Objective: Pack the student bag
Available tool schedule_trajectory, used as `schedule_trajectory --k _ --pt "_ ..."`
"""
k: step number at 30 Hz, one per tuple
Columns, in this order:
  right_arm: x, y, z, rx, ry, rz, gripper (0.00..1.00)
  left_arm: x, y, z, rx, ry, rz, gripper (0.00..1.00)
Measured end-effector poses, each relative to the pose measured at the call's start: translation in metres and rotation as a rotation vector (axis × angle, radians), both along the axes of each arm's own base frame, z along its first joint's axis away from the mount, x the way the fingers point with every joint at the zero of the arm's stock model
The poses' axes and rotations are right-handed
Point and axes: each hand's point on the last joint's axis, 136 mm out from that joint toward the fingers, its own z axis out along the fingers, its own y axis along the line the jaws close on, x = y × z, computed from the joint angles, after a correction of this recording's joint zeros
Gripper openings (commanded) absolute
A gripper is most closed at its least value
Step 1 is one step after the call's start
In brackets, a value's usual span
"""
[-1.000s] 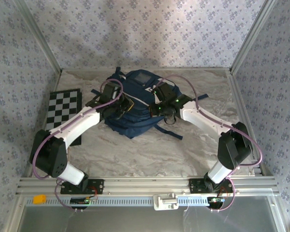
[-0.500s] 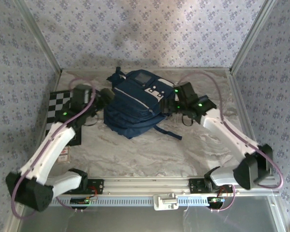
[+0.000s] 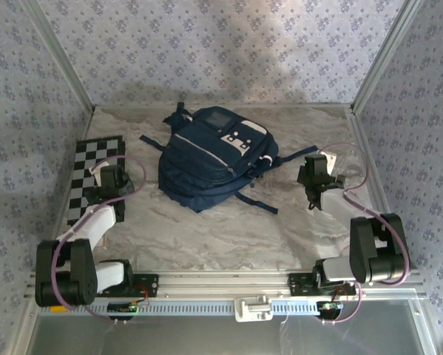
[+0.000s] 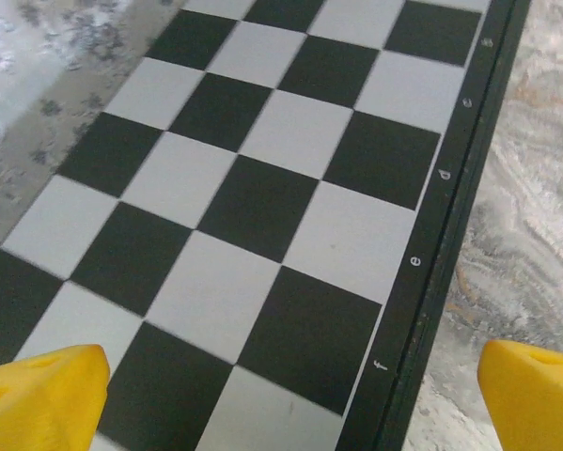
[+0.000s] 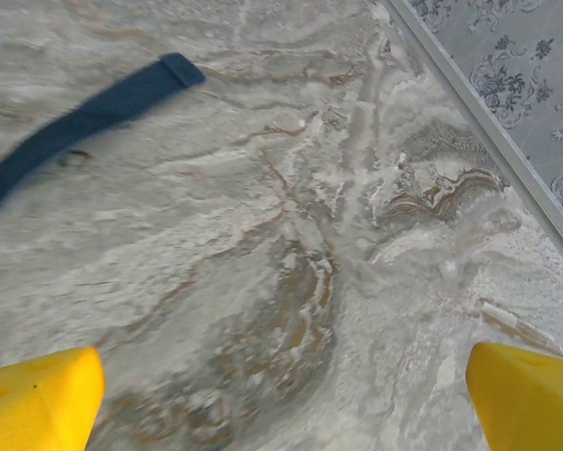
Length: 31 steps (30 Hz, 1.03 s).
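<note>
Black-and-white squares mark the left edge of the scene. A chessboard lies flat on the table against the left wall, and the left gripper hangs just above its right border. In the left wrist view its yellow fingertips sit at opposite lower corners with nothing but board and bare table between them, so the jaws stand wide apart and hold nothing. The student bag lies to this gripper's right and slightly farther back, with bare table between the two.

The bag rests flat at the middle of the table, toward the far wall, with its front pockets up. Its long axis runs on a slant from near-left to far-right, so neither arm faces it squarely. Whether its zip is open cannot be made out.

Farther right, a dark blue strap trails from the bag across the table toward the right gripper, which hovers over bare table near the right wall. Its fingertips are likewise spread wide on nothing. The bag lies to its left.

Both grippers stand off the bag by about the same gap, one on each side. The right one looks a shade nearer, chiefly because the strap's end reaches out beside it. Any next reach would have to go inward, toward the centre, from either side.
</note>
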Motion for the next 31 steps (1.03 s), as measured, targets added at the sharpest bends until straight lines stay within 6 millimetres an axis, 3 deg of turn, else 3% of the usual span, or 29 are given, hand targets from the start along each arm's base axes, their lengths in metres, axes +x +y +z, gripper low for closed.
schedule_trajectory --k 5,9,11,14,20,31 --pt "0.012 -0.005 -0.014 0.004 -0.063 0.079 1.0 0.024 -0.015 -0.017 0.014 -0.067 -0.137 1.0" --pt "0.025 -0.001 -0.01 0.045 -0.174 0.192 1.0 0.048 -0.032 -0.013 0.011 -0.157 -0.246 1.0" --pt "0.025 0.006 -0.019 0.055 -0.192 0.251 1.0 0.056 -0.04 -0.016 0.014 -0.193 -0.296 1.0" --pt "0.023 0.018 -0.03 0.084 -0.175 0.323 1.0 0.056 -0.046 -0.027 0.009 -0.168 -0.332 1.0" --pt "0.031 0.024 -0.016 0.081 -0.238 0.365 1.0 0.06 -0.048 -0.019 0.015 -0.2 -0.345 1.0" --pt "0.033 0.027 -0.013 0.084 -0.252 0.382 1.0 0.063 -0.053 -0.016 0.013 -0.213 -0.382 1.0"
